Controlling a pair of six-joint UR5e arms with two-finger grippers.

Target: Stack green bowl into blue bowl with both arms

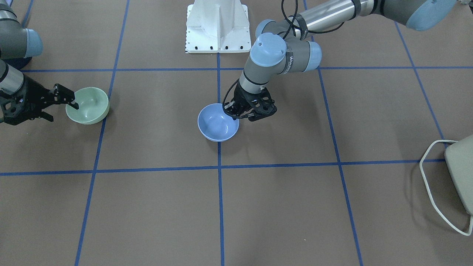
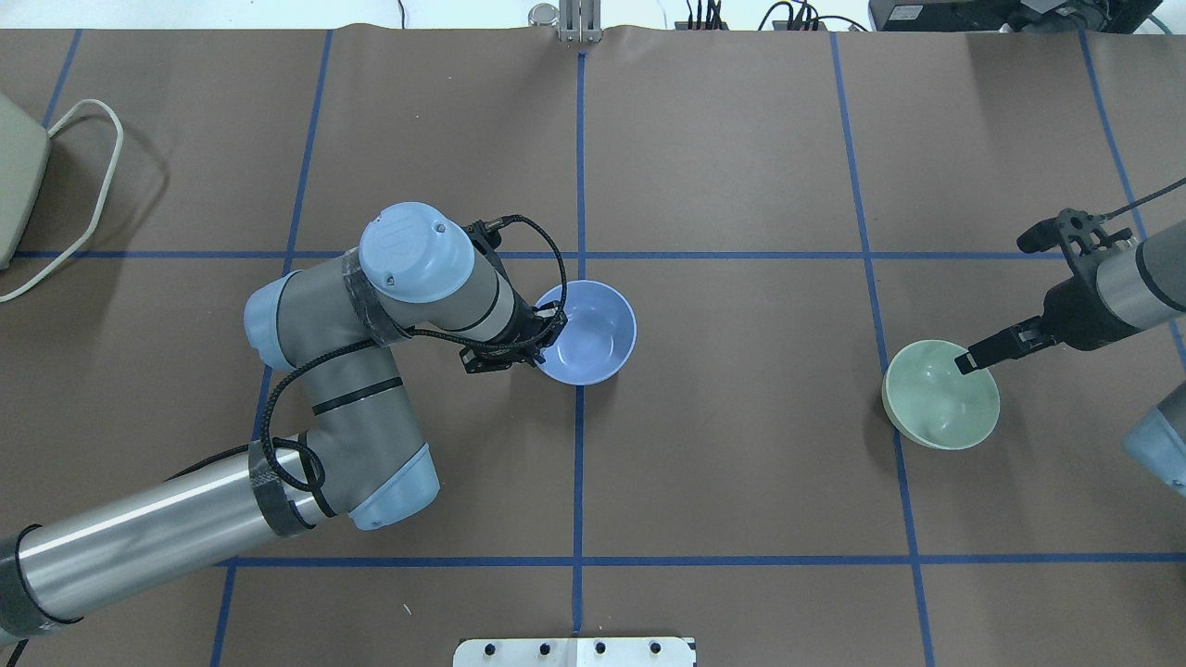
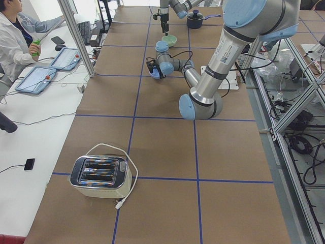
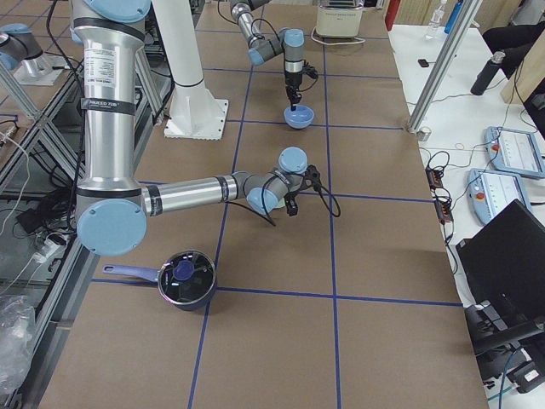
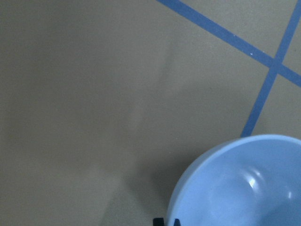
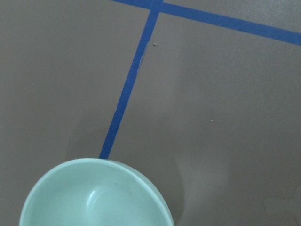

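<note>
The blue bowl (image 1: 218, 122) sits near the table's middle, on a blue tape line. My left gripper (image 1: 233, 113) is shut on its rim on the toaster's side; in the left wrist view its fingertips (image 5: 164, 221) pinch the rim of the bowl (image 5: 244, 188). The green bowl (image 1: 88, 105) sits far out on my right side and looks slightly tilted. My right gripper (image 1: 61, 110) is open and hovers above its rim, with no fingertip inside the bowl (image 2: 940, 398) yet. The right wrist view shows only the bowl (image 6: 94, 197).
A cream toaster (image 1: 460, 177) with its white cord stands at the table's edge on my left side. The white pedestal (image 1: 218, 26) stands between the arms. A dark blue lidded pot (image 4: 186, 279) sits at my right end. An operator (image 3: 12, 40) sits beside the table.
</note>
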